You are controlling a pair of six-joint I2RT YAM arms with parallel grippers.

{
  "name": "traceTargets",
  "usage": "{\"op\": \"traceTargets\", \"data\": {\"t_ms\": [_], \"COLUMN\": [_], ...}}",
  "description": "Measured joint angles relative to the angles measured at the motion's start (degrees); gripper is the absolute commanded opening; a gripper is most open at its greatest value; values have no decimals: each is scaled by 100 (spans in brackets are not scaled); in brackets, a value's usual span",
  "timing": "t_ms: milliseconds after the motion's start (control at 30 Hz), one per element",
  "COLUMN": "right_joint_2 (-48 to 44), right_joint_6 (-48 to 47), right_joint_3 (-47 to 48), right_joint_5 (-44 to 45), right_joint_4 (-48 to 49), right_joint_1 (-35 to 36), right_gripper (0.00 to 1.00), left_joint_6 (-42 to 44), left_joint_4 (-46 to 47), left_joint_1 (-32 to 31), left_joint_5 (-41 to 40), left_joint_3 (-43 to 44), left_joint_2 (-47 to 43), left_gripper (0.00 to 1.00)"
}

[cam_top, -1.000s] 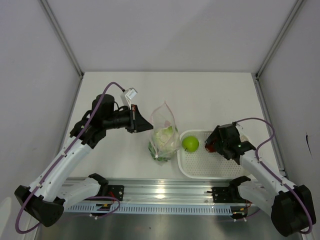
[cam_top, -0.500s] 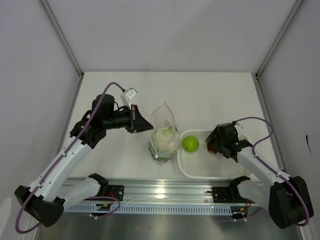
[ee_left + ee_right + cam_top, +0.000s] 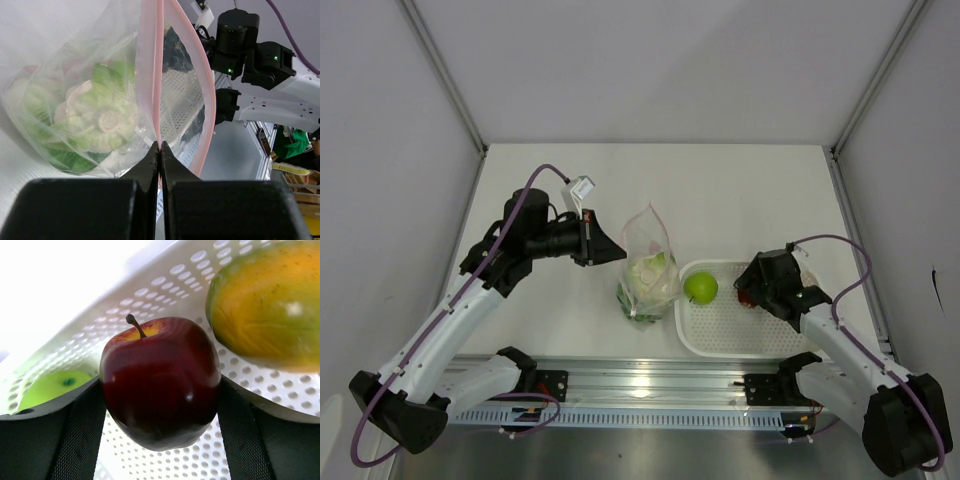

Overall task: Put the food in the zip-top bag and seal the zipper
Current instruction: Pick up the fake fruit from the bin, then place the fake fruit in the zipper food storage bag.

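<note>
The clear zip-top bag (image 3: pixel 648 265) stands mouth-up at the table's middle, with lettuce (image 3: pixel 100 110) and cauliflower inside. My left gripper (image 3: pixel 160 147) is shut on the pink zipper (image 3: pixel 158 75) at the mouth's left edge and holds that side up. In the white basket (image 3: pixel 740 330), the dark red apple (image 3: pixel 160 380) sits between my right gripper's (image 3: pixel 160 405) fingers (image 3: pixel 75 440), which press both of its sides. The green apple (image 3: pixel 701 288) lies at the basket's left end. A yellow-orange fruit (image 3: pixel 265 310) lies just beyond the red apple.
The basket stands right of the bag, close to the table's near edge and the metal rail (image 3: pixel 640 385). Grey walls close in the table on the left, back and right.
My right gripper's fingers have closed in onto the dark red apple, and the arm shifted slightly. The left arm and bag have not moved.
</note>
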Motion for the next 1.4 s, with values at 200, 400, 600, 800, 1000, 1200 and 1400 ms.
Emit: {"op": "traceTargets", "data": {"t_ms": [200,400,600,800,1000,1200,1400], "right_joint_2": [-520,-632,-120,638,1432,1735,1873], "right_joint_6": [-72,-177,-254,-494,-796,-903,-876], "right_joint_3": [494,1971,3648,4719,5475,5604,5606], "right_joint_5": [-4,-212,-323,-247,-142,-11,208], "right_joint_4": [-800,-1250,-1174,-962,-861,-887,-1084], "right_joint_1": [186,929,2114,3110,3709,3976,4015], "right_gripper": [24,29,30,31,34,40,49], "left_joint_6": [0,-4,-44,-48,-61,-66,-66], "left_joint_4": [2,7,7,28,68,98,122], "left_joint_1": [0,0,0,0,0,0,0], "left_joint_5": [31,44,48,50,66,70,92], "left_joint_3": [0,0,0,-15,-31,-33,-33], "left_joint_2": [2,4,13,13,15,26,50], "left_gripper": [1,1,1,0,1,1,0]}}
